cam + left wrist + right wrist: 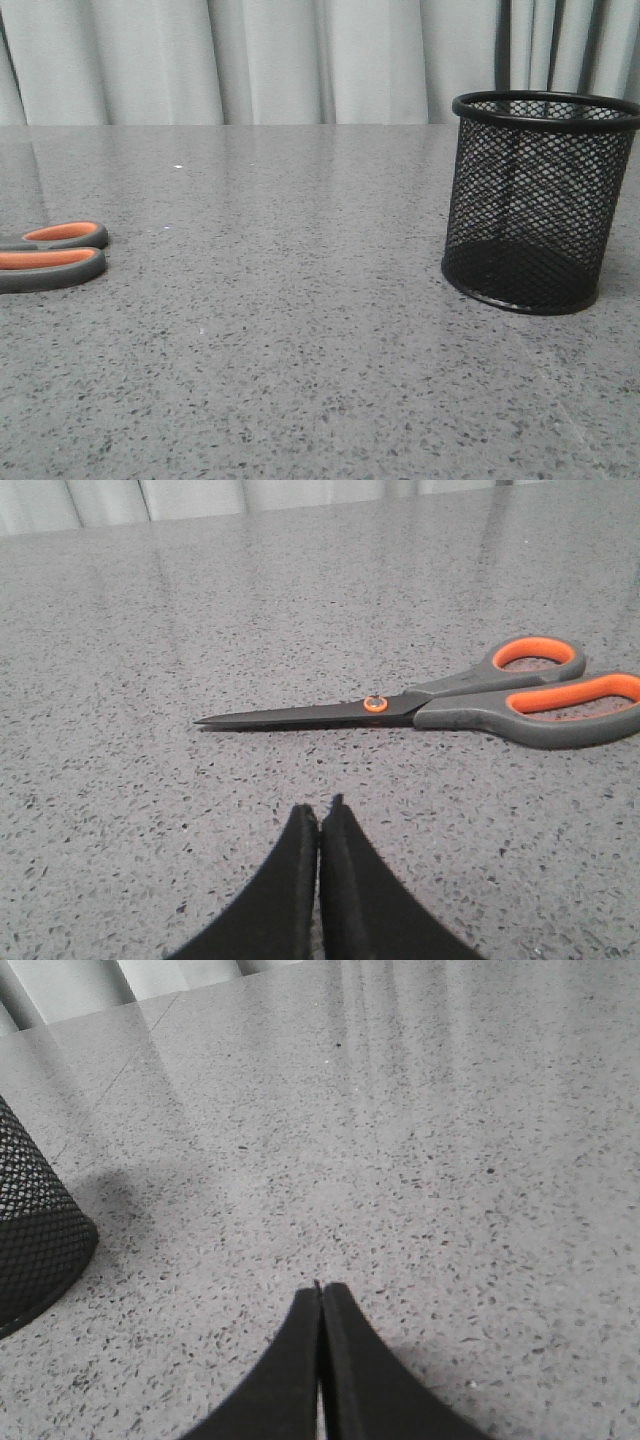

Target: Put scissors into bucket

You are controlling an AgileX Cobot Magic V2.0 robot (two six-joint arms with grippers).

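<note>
Grey speckled table [300,350] before pale curtains [270,60]. Bucket [540,200] upright at the table's right side, nothing in it. Scissors [440,695] flat and closed at the far left, well apart from the bucket. Left gripper [320,825] and right gripper [320,1305]: fingers pressed together, holding nothing, above bare tabletop.

A staged test bench is suggested: a bare grey speckled stone-look tabletop [320,360] is backed by pale pleated curtains [250,60] across the frame's top.
</note>
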